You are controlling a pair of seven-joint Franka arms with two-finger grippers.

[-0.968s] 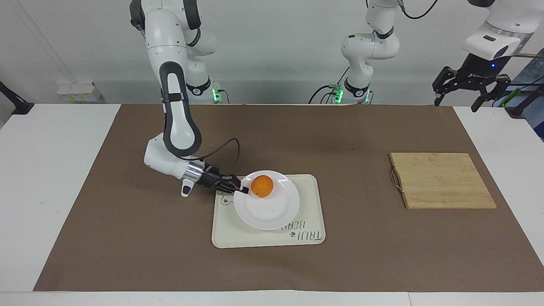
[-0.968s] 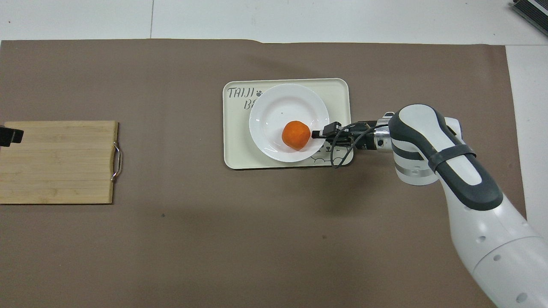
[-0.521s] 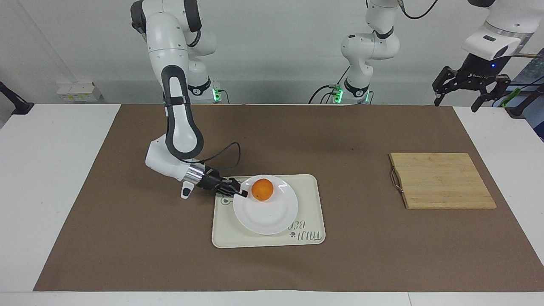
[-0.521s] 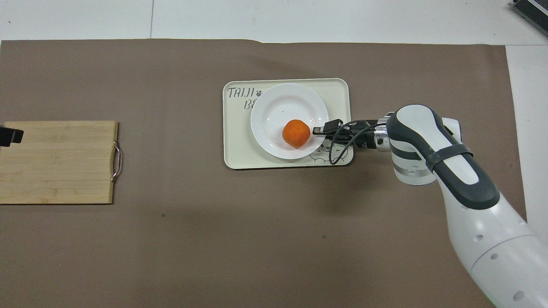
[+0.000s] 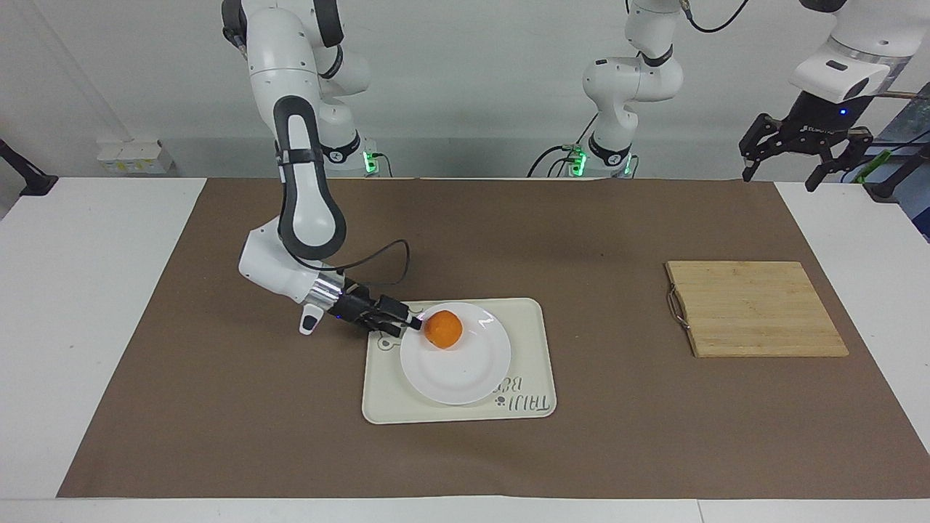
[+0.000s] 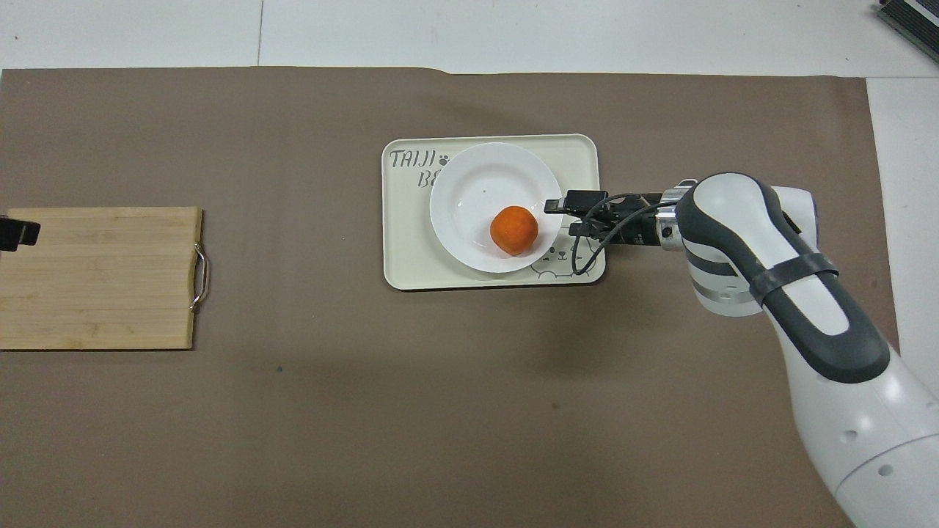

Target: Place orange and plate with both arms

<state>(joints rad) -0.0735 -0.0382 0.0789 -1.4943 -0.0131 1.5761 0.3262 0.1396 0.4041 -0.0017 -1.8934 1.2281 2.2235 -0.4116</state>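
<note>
The orange [image 5: 444, 329] [image 6: 514, 230] sits in the white plate [image 5: 458, 374] [image 6: 477, 183], close to the rim on the right arm's side. The plate lies flat on a cream bear-print tray [image 5: 529, 349] [image 6: 403, 257] in the middle of the table. My right gripper [image 5: 411, 324] [image 6: 555, 207] reaches in low from the right arm's end, its tips open at the plate's rim beside the orange and holding nothing. My left gripper [image 5: 779, 179] hangs open and empty high over the left arm's end of the table, where that arm waits.
A bamboo cutting board [image 5: 755, 309] [image 6: 95, 275] with a metal handle lies toward the left arm's end of the table. A brown mat [image 5: 218, 407] covers most of the white table. The right arm's cable loops over the tray corner beside the plate.
The plate was tilted up in the right gripper's grip and now lies flat on the tray. The right gripper has opened and shifted along the rim. The orange rolled slightly. The left arm stayed still.
</note>
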